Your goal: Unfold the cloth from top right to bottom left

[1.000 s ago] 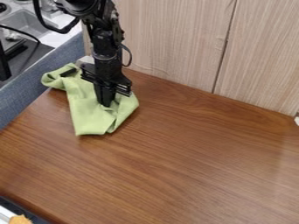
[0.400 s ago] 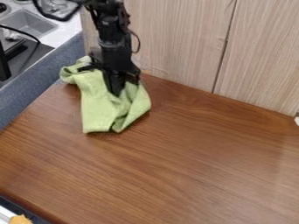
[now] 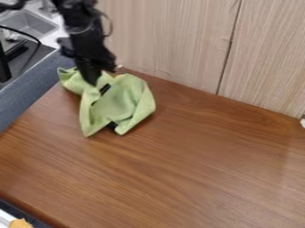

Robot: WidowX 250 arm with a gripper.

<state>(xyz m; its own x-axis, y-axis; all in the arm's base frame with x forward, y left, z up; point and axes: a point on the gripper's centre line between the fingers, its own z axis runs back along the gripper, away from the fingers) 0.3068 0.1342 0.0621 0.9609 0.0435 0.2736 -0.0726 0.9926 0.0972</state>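
The green cloth (image 3: 122, 103) lies bunched at the far left corner of the desk (image 3: 196, 160), between the left edge and the edge along the wood panels (image 3: 184, 49). The tool (image 3: 92, 81) is at its upper left part; whether it is spread or pinching fabric, I cannot tell. Folds and overlaps show throughout, with no flat spread found. Assessment: unfolding is incomplete, at an early stage at best; opening out toward the bottom left is outstanding.
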